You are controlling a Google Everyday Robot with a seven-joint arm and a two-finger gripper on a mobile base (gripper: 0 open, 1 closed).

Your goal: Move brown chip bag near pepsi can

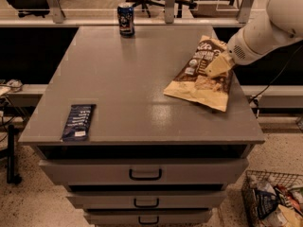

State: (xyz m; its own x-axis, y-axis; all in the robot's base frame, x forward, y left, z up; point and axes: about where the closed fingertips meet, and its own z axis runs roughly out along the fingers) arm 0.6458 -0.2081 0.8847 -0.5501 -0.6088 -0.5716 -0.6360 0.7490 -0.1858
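Note:
The brown chip bag (201,74) lies on the right side of the grey cabinet top (132,89), its cream bottom edge toward the front and its dark top toward the back. My gripper (218,66) comes in from the right on a white arm and rests against the bag's right half, touching it. The pepsi can (126,19) stands upright at the back edge, left of centre, well apart from the bag and the gripper.
A flat dark-blue packet (78,122) lies near the front left corner. Drawers (144,173) sit below the top. A wire basket of items (274,200) stands on the floor at the lower right. Office chairs stand behind the cabinet.

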